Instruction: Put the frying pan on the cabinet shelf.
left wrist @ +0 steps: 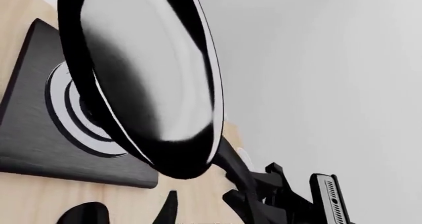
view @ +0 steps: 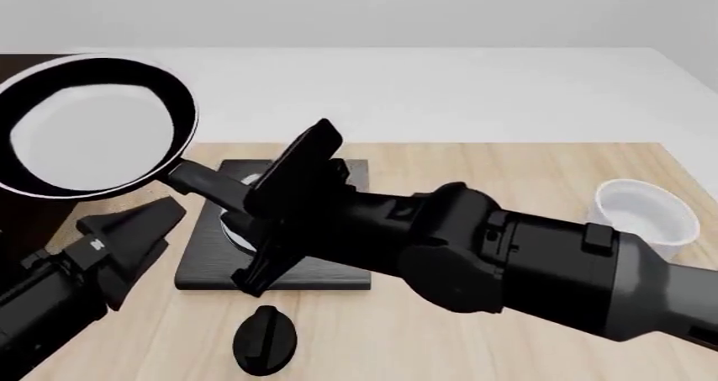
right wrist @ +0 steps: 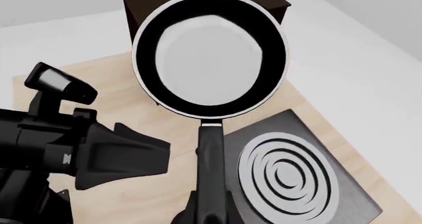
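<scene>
1. The frying pan (view: 96, 129) is up in the air in the upper left of the front view, its glossy inside tilted toward the camera and its long handle running down and right.
2. The right gripper (view: 269, 209) reaches in from the lower right of that view and pinches the pan's handle, fingers pressed against it from both sides; nothing else holds the pan.
3. From the right wrist view the pan (right wrist: 209, 61) fills the top centre, with the dark brown cabinet shelf (right wrist: 270, 1) showing just behind its rim.
4. In the front view the cabinet shelf (view: 17, 61) is only a dark strip at the left edge, partly hidden by the pan.
5. The left gripper (view: 140, 225) sits in the lower left below the pan, touching nothing; whether its fingers are spread or together I cannot tell.
6. Under the handle lies the stove plate (view: 213, 259) on the table (view: 505, 175), a black knob (view: 265, 339) in front of it and a white bowl (view: 645, 213) at the far right.
</scene>
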### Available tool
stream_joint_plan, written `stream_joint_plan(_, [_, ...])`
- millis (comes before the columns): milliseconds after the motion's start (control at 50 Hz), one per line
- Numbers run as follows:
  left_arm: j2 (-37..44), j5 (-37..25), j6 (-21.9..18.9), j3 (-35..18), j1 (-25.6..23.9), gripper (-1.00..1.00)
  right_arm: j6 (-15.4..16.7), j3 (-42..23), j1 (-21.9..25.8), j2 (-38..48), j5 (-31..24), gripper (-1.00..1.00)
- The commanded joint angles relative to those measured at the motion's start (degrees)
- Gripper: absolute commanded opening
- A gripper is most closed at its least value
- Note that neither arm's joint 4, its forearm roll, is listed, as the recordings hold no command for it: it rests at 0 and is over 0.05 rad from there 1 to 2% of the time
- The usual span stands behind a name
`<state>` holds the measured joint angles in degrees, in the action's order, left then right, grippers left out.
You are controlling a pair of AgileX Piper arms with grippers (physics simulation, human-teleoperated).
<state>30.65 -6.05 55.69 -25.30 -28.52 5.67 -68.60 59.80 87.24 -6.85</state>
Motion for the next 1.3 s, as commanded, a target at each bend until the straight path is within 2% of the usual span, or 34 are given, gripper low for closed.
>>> stream_joint_plan(20, [2.2, 3.7, 2.9, 3.4, 0.1, 1.00, -0.1, -0.7, -0.1, -1.5, 1.5, -1.00])
stream_joint_plan(340, [2.4, 5.2, 6.1, 4.3, 0.3, 1.00, 0.2, -0.2, 0.8, -0.6, 2.4, -1.00])
stream_joint_plan(560, [0.7, 3.0, 6.3, 2.3, 1.0, 1.00, -0.2, 0.8, 1.1, -0.1, 3.5, -1.00])
stream_joint_plan(1020, [1.0, 3.5, 7.0, 3.0, -0.2, 1.00, 0.6, -0.1, 2.6, 1.0, 4.3, -1.00])
stream_joint_plan(1300, [1.0, 3.7, 6.8, 2.9, -0.4, 1.00, -0.1, 1.1, 4.6, 1.4, 5.1, -1.00])
